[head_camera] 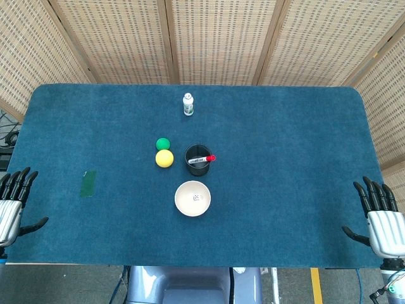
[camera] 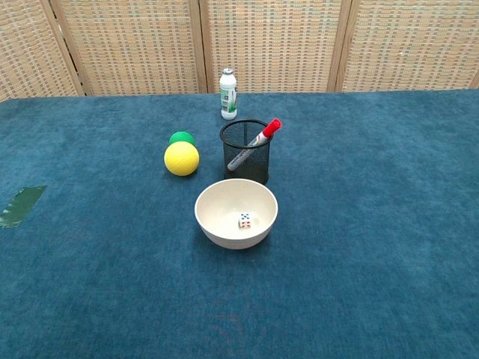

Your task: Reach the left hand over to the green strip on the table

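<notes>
A short dark green strip (head_camera: 88, 183) lies flat on the blue table cloth at the left side; the chest view shows the green strip (camera: 22, 205) near its left edge. My left hand (head_camera: 12, 201) hovers at the table's left edge, open, fingers spread and pointing away from me, a hand's breadth left of the strip. My right hand (head_camera: 378, 214) is open at the right edge, far from the strip. Neither hand appears in the chest view.
Mid-table stand a cream bowl (head_camera: 192, 197) with a die in it, a black mesh cup (head_camera: 197, 159) holding a red-capped marker, a yellow ball (head_camera: 164, 158), a green ball (head_camera: 163, 144) and a small white bottle (head_camera: 188, 104). Wicker screens close off the back.
</notes>
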Motion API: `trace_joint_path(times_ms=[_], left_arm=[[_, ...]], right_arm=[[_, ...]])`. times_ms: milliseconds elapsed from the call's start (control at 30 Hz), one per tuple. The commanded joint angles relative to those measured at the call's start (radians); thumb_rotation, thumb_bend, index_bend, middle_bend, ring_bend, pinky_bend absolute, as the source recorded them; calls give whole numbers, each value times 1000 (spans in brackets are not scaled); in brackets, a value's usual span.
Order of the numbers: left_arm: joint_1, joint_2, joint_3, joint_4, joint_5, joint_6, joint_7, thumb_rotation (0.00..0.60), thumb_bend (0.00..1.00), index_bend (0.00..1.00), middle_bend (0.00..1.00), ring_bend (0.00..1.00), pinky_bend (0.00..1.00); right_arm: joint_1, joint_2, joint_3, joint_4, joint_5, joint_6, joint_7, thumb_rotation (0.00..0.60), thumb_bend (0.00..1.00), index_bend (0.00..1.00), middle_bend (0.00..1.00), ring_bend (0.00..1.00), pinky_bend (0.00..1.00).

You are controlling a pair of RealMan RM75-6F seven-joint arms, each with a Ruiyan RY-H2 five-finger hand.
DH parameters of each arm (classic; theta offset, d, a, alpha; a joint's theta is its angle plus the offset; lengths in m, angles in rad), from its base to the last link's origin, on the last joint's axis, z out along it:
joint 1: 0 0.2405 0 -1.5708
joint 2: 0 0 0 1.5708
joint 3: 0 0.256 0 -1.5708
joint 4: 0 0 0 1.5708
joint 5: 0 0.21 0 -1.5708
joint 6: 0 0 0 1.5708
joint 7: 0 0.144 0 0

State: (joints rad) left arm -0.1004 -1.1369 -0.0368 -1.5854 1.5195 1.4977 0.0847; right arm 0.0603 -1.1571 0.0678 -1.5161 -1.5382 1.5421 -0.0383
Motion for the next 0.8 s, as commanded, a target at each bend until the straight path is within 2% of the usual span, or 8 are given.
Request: trace_joint_path(times_ms=[33,400,700,800], left_arm=[[0,-1,0,0,-1,-1,1,600,0,0,0,0,0],[-7,-4,-4,1,-16,-19,7,600,0,0,0,0,0],[-41,-16,-12,20,-75,-112,9,600,0,0,0,0,0],[-70,-31,-34,39,-119,-167,-7,600,0,0,0,0,0]], right_arm=[[0,1,1,0,1,0,1,600,0,0,0,0,0],[0,3,2,-4,1,0,2,600,0,0,0,0,0],[5,3,4,3,16,-20,11,600,0,0,0,0,0],[5,5,6,5,19,-19,21,600,0,0,0,0,0]])
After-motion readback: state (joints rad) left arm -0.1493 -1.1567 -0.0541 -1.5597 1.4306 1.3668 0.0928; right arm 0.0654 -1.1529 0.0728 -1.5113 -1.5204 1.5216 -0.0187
